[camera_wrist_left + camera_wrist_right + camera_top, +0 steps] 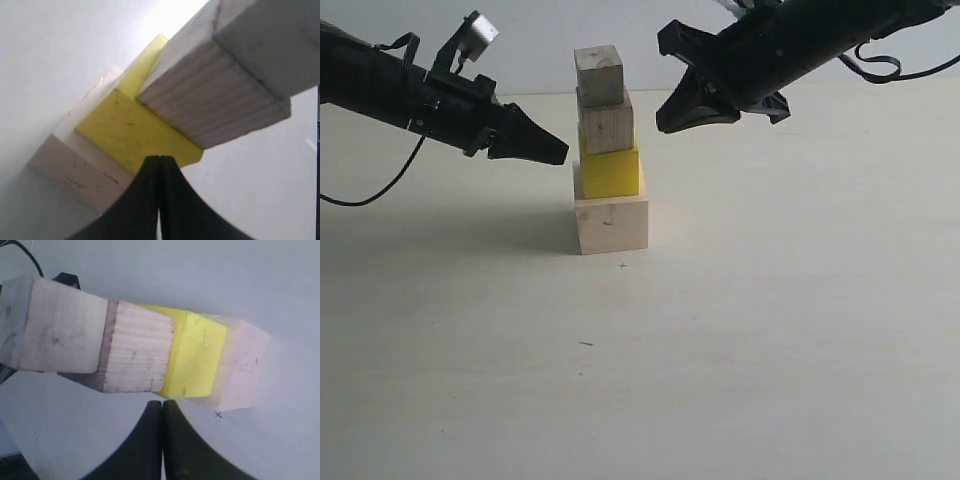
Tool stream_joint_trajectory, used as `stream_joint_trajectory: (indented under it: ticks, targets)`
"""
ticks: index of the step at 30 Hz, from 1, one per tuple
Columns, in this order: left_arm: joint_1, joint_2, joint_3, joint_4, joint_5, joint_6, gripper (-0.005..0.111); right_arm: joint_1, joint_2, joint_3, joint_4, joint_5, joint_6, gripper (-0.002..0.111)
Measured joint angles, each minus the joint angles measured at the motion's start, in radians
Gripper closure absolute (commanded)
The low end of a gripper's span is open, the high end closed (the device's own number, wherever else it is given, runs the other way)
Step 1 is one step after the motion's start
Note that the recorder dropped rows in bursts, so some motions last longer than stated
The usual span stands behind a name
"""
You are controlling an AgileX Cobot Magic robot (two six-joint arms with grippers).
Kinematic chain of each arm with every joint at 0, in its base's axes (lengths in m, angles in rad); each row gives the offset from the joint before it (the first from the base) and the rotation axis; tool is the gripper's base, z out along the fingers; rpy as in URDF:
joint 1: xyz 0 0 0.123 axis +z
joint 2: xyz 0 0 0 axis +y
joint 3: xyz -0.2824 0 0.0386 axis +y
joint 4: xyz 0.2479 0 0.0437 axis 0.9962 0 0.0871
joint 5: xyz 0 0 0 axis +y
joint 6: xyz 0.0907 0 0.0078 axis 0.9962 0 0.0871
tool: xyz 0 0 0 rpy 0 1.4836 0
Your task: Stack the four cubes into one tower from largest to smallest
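Four cubes stand in one tower at the middle of the pale table (770, 350): the large wood cube (611, 225) at the base, the yellow cube (611, 172) on it, the medium wood cube (608, 125) next and the small wood cube (599, 76) on top. My left gripper (556, 153) hangs just to the left of the column at about the height of the yellow cube, jaws pressed together and holding nothing; my right gripper (163, 403) hangs to the right of it near the medium cube, likewise closed and empty. By my reading the stack is done, and the danger now lies in my own arms. The cubes are not all squared to one another: the medium cube sits roughly square on the yellow one, but the small cube rides toward the left side of its seat. A fingertip drifting inward, or a cable dragging as an arm pulls away, could nudge an upper cube past its edge and bring the column down. Both tips are near the tower but apart from it. Open tabletop lies in front and to either side, so I judge the safe way out is outward and up, away from the column.
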Motion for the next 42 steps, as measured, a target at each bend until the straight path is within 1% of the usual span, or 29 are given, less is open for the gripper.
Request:
stream_joint_trajectory:
  ticks: [6,15,27,42]
  targets:
    - [0.0,0.0,0.0,-0.007,0.0,0.0,0.107,0.0,0.024,0.0,0.023,-0.056,0.002,0.108]
    - [0.0,0.0,0.0,-0.007,0.0,0.0,0.107,0.008,0.046,0.0,0.056,-0.069,-0.009,0.108]
    - [0.0,0.0,0.0,-0.007,0.002,0.0,0.107,0.022,0.068,0.0,0.101,-0.071,-0.039,0.108]
    - [0.0,0.0,0.0,-0.007,0.002,0.0,0.107,0.027,0.07,0.0,0.109,-0.045,-0.05,0.108]
